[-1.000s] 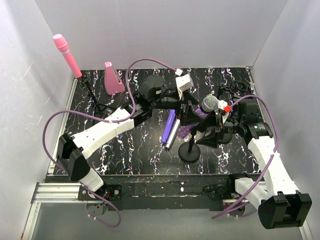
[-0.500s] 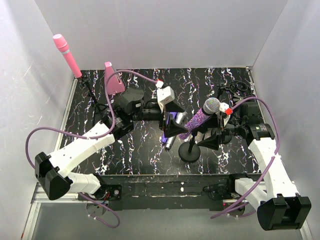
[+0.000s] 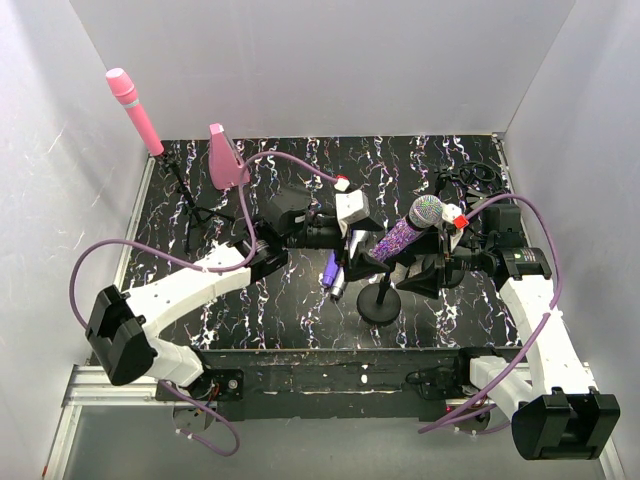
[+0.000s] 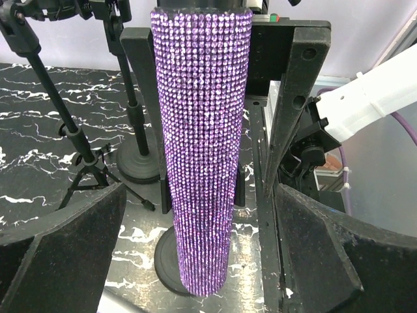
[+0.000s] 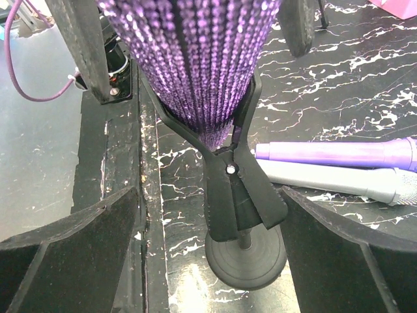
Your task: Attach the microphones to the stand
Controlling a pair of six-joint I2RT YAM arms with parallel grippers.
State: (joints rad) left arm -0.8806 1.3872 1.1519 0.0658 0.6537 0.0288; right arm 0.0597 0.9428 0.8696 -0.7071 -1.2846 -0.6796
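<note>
The glittery purple microphone (image 3: 403, 234) with its silver mesh head sits tilted in the clip (image 5: 238, 195) of the round-based stand (image 3: 379, 305). My left gripper (image 3: 362, 258) is open, its fingers (image 4: 65, 248) wide on either side of the microphone's lower end (image 4: 202, 143) without touching it. My right gripper (image 3: 425, 270) is open too and straddles the clip from the other side (image 5: 208, 254). A plain purple microphone (image 5: 339, 153) and a silver-grey one (image 5: 339, 184) lie side by side on the table. The pink microphone (image 3: 135, 112) is up on a stand at the back left.
A pink wedge-shaped block (image 3: 225, 157) stands at the back left beside a black tripod stand (image 3: 185, 195). Black cables (image 3: 470, 175) lie in the back right corner. White walls close in on three sides of the black marbled table (image 3: 290, 300).
My left gripper has swung from behind the stand down to the glittery microphone's lower end. The right gripper has stayed by the clip and opened a little wider.
</note>
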